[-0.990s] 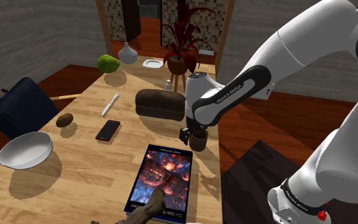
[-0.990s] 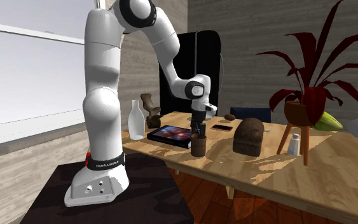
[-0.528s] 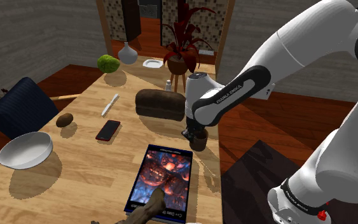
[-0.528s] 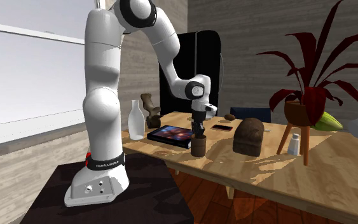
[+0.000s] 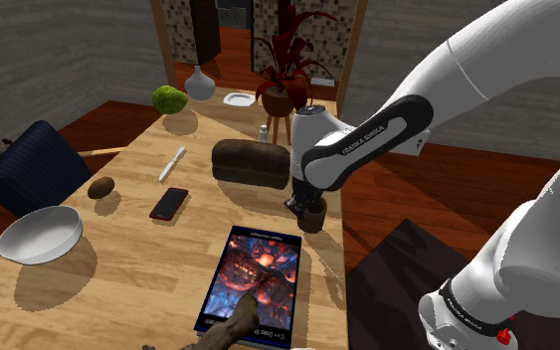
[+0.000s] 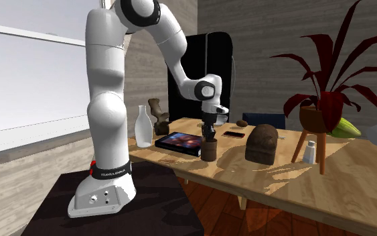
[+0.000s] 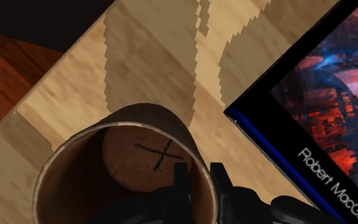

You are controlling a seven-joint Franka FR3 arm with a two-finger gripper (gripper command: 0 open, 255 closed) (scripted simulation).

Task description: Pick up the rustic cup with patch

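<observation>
Just beyond the picture book, the brown cup stands at the table's edge on the shoulder view's right, short of the dark loaf. The gripper sits on it, fingers drawn close and pinching the rim wall, one inside, one outside. Grasp step judged made; next calls for a straight, steady lift.

White arm, dark joints, white forearm lettering; red base button; black end effector
</observation>
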